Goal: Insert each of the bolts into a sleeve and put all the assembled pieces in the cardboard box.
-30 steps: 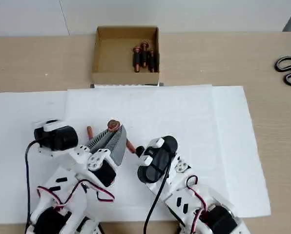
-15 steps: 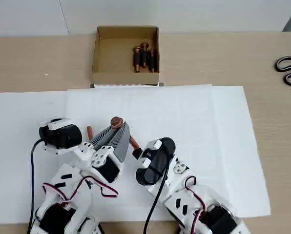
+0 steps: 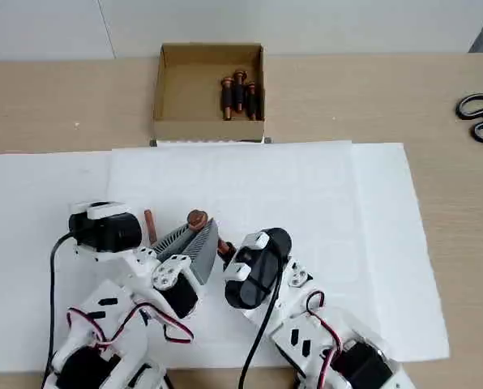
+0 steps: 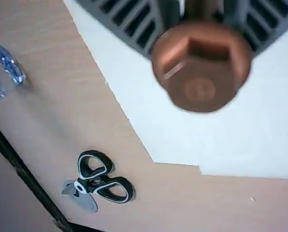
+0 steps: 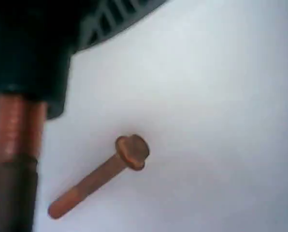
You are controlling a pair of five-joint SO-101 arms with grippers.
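Note:
My left gripper (image 3: 194,231) is shut on a copper bolt (image 3: 197,219). Its hexagon head (image 4: 199,65) sits between the grey slatted fingers (image 4: 120,14). Just beside it, my right gripper (image 3: 228,250) holds a black sleeve (image 5: 30,58) with a copper shaft (image 5: 13,140) sticking out of it toward the left gripper. A loose bolt (image 3: 150,223) lies flat on the white sheet (image 3: 306,203) next to the left arm, and the right wrist view also shows this loose bolt (image 5: 103,176). The cardboard box (image 3: 164,89) at the back holds three assembled pieces (image 3: 240,93).
Black-handled scissors (image 3: 478,116) lie on the wooden table at the far right, off the sheet; they are the same scissors (image 4: 103,181) seen in the left wrist view. The sheet between the grippers and the box is bare.
The left gripper has carried its bolt a little to the right and nearer the front, closer to the right gripper. The right arm has shifted slightly left.

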